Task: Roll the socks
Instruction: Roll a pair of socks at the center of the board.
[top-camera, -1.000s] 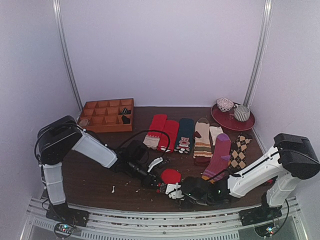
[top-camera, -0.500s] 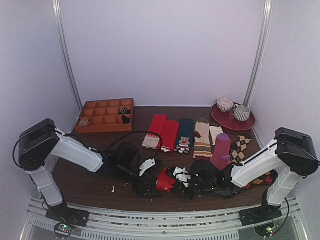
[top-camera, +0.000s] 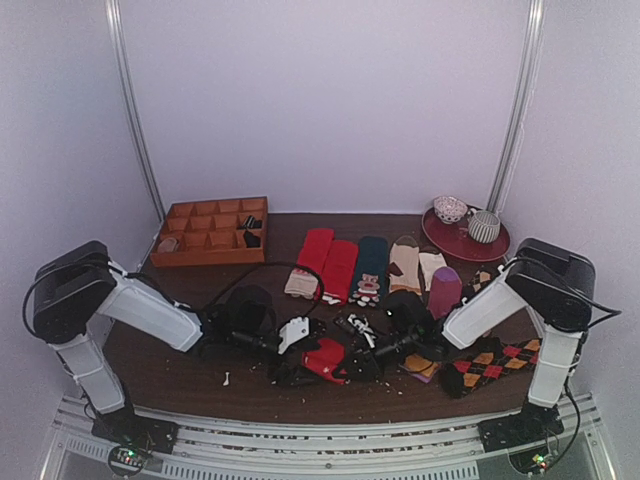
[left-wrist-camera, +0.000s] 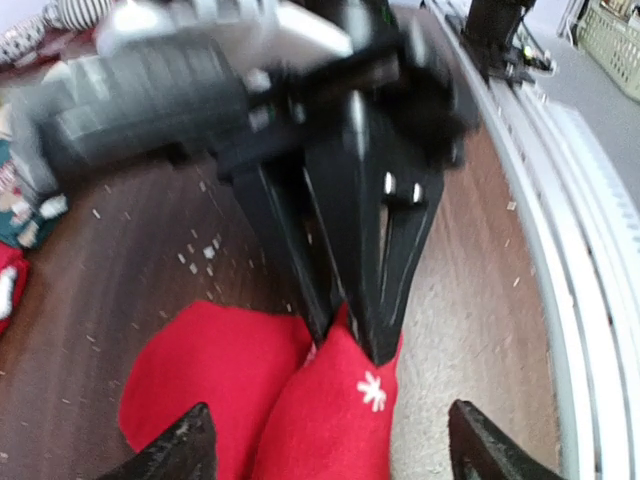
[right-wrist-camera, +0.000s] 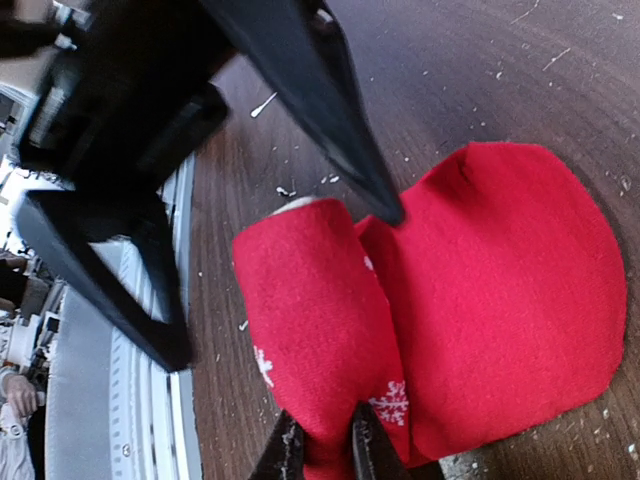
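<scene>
The socks (top-camera: 326, 358) lie as a red bundle near the table's front middle, partly rolled, with one flat lobe and one raised fold bearing white snowflakes (right-wrist-camera: 320, 310). My right gripper (right-wrist-camera: 326, 447) is shut on the end of that raised fold. It comes in from the right in the top view (top-camera: 352, 362). My left gripper (left-wrist-camera: 335, 450) is open, its two black fingertips straddling the socks (left-wrist-camera: 330, 400) without touching them. It reaches in from the left (top-camera: 300, 368). The cream band is mostly hidden.
A wooden compartment tray (top-camera: 210, 232) stands at the back left. Several other socks (top-camera: 372, 268) lie in a row behind, with a purple sock (top-camera: 443, 290) and an argyle sock (top-camera: 492, 360) to the right. A red plate (top-camera: 465, 245) with cups is at the back right. The metal rail (top-camera: 320, 432) runs along the near edge.
My left gripper has opened and let go of the socks. My right arm has swung back and left, still pinching the red fold. The argyle sock at the near right has come into fuller view.
</scene>
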